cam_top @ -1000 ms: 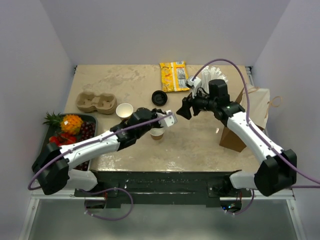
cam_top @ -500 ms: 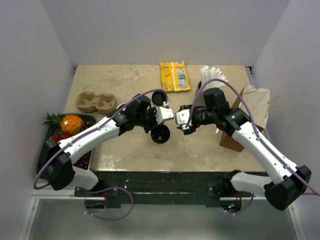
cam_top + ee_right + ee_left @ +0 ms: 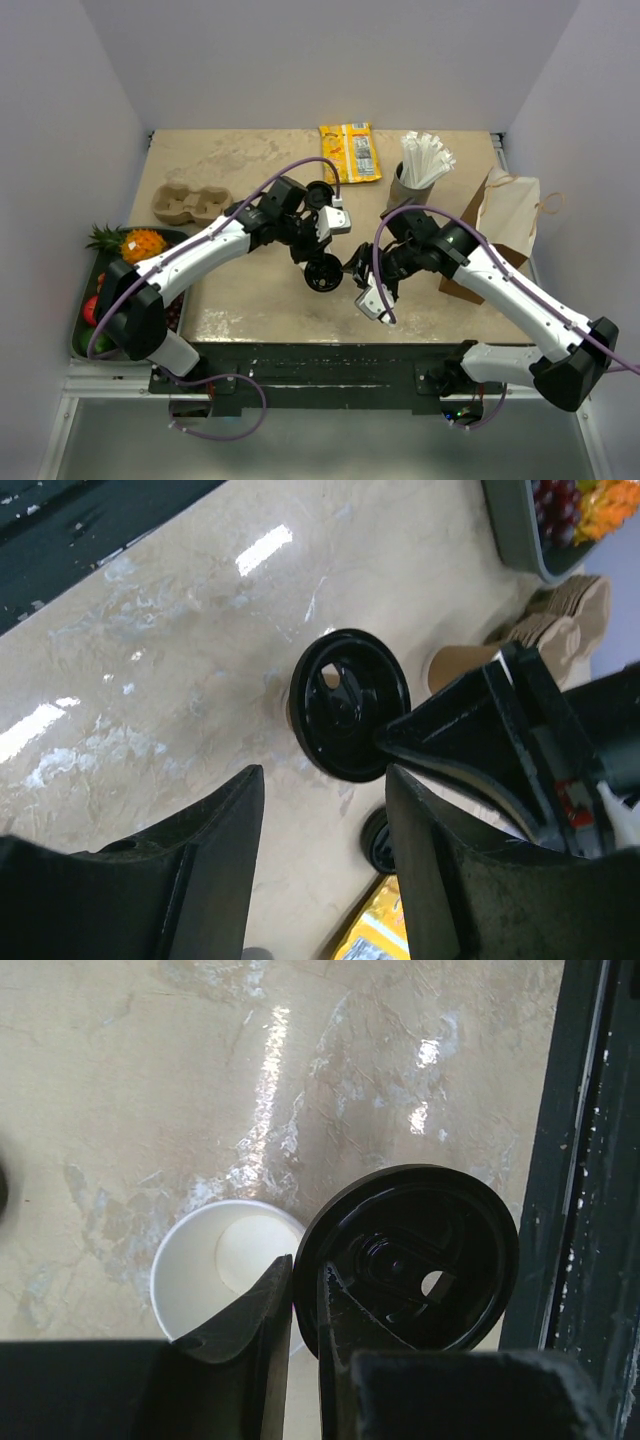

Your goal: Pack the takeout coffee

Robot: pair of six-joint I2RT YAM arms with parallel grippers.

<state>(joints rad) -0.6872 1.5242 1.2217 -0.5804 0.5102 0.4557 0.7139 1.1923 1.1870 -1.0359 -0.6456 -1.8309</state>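
Lidding a cup seemed the step in hand. The left gripper (image 3: 305,1282) pinched a black lid (image 3: 420,1260) by its rim, partly over an open paper cup (image 3: 200,1280) near the table (image 3: 400,1060) front edge. The right gripper (image 3: 322,780), jaws apart and empty, faced it. Next, the lid likely needed levelling and pressing on. Only the left wrist view showed the cup's white inside.

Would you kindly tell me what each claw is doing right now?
Left claw: shut on the black lid, gripping its rim.
Right claw: open, holding nothing.
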